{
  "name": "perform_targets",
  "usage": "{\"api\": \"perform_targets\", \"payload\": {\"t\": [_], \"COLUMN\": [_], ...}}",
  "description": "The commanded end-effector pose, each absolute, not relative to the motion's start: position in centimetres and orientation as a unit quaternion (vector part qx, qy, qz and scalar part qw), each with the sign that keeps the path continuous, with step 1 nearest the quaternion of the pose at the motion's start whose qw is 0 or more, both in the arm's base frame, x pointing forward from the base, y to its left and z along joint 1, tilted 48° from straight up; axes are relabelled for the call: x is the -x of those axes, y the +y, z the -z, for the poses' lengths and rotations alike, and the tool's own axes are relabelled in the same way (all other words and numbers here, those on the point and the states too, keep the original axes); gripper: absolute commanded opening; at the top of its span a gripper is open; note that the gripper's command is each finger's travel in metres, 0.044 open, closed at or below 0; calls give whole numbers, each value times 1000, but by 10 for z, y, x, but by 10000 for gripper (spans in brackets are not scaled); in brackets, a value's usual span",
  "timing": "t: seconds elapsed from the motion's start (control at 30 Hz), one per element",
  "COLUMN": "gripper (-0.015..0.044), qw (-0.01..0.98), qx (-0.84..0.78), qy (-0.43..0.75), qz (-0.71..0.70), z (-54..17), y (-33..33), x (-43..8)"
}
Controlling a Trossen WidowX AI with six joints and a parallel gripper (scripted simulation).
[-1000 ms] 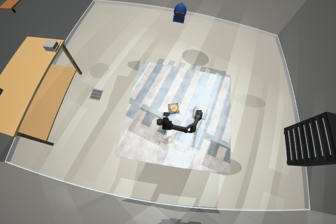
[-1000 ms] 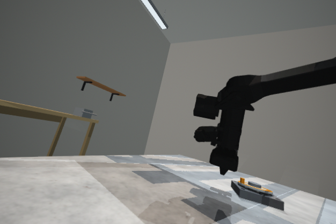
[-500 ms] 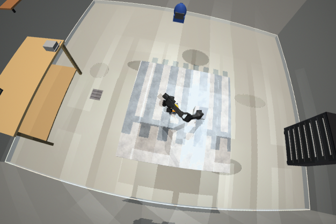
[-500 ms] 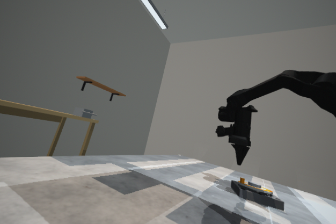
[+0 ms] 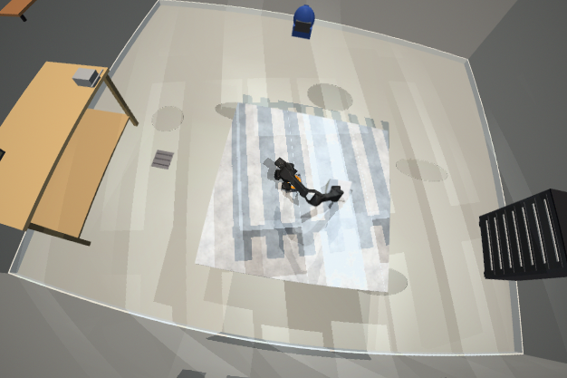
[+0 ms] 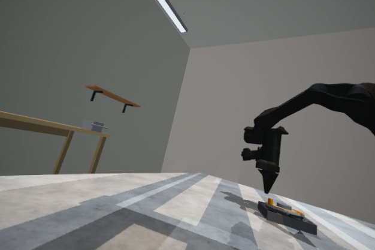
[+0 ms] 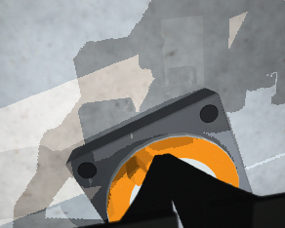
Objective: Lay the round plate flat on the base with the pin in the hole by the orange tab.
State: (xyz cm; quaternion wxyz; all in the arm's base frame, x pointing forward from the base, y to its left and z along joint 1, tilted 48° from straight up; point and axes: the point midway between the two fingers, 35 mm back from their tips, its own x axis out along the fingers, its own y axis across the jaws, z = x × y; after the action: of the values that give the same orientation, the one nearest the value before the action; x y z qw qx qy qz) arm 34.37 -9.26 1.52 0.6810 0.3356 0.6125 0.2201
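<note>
The round plate (image 6: pixel 298 211) (image 7: pixel 185 142) has an orange top and lies over the dark grey square base (image 6: pixel 290 225) (image 7: pixel 171 121). Its orange tab (image 6: pixel 270 201) (image 7: pixel 136 166) stands up at the plate's edge, on the left in the wrist view. The post (image 6: pixel 284 205) shows as a dark stub in the exterior view. My gripper (image 6: pixel 266 192) (image 7: pixel 162 161) is shut and empty, pointing down, with its tips a little above the tab in the exterior view. In the wrist view the fingers cover the plate's middle. The pin and the hole cannot be made out, nor exactly how the plate is tilted.
The base stands on a pale marbled table top (image 5: pixel 215 240) (image 6: pixel 90 186), crossed by shadows. Two dark round spots (image 7: pixel 209 113) (image 7: pixel 87 171) mark the base's corners. A wooden bench (image 5: pixel 50 102), a black cabinet (image 5: pixel 522 236) and a blue object (image 5: pixel 303 18) stand farther off.
</note>
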Motion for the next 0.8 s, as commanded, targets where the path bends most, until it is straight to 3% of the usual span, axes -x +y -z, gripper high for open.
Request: {"api": "perform_targets", "payload": {"t": [0.0, 0.77], "gripper": [0, 0], "qw": [679, 678], "qx": [-340, -340], "qy": [612, 613], "qz": [-221, -222], "z": [-4, -18], "y": [-79, -61], "x": [-345, -336]}}
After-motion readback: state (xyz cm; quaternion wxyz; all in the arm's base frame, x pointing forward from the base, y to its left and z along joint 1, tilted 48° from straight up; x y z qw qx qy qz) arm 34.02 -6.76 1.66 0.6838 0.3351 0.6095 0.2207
